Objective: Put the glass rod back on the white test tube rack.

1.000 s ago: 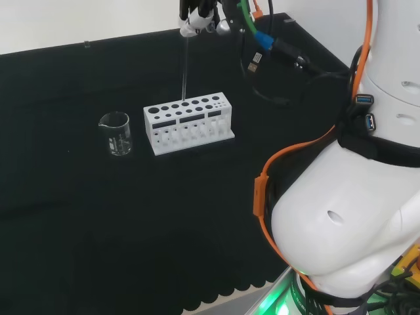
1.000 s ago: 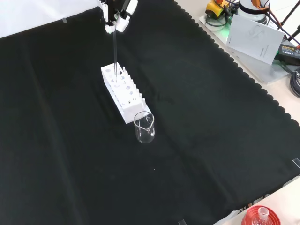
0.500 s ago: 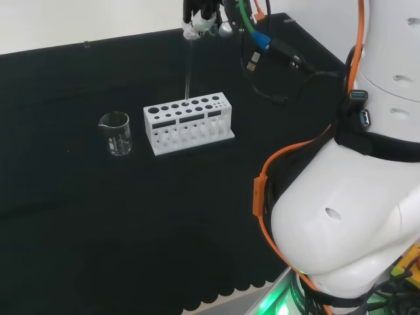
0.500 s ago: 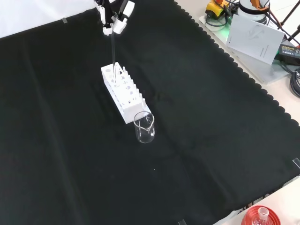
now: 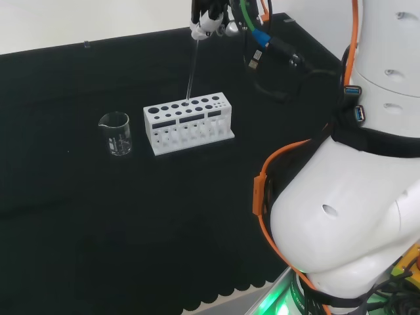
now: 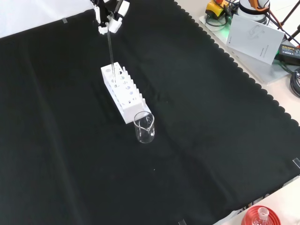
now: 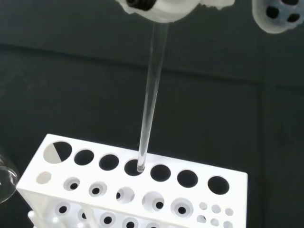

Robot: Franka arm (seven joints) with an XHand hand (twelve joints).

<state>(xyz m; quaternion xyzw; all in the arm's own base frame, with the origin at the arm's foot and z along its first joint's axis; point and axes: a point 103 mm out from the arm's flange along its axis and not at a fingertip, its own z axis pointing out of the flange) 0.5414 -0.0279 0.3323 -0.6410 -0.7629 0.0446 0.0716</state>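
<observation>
Hand (image 5: 209, 20) has shifted right in head view, tilting rod (image 5: 191, 65); fingers pinch rod's top so lower tip meets back-row hole of white rack (image 5: 188, 122), beaker (image 5: 116, 133) nearby on desk.

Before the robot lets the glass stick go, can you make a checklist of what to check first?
1. Hand holds the glass rod at its top end: ok.
2. Rod's lower tip at a hole in the rack's back row: ok.
3. Rod upright: not ok, it leans a little.
4. Tip deep inside the hole: cannot tell.
5. Rack standing flat on the cloth: ok.
6. Beaker apart from the rod: ok.
</observation>
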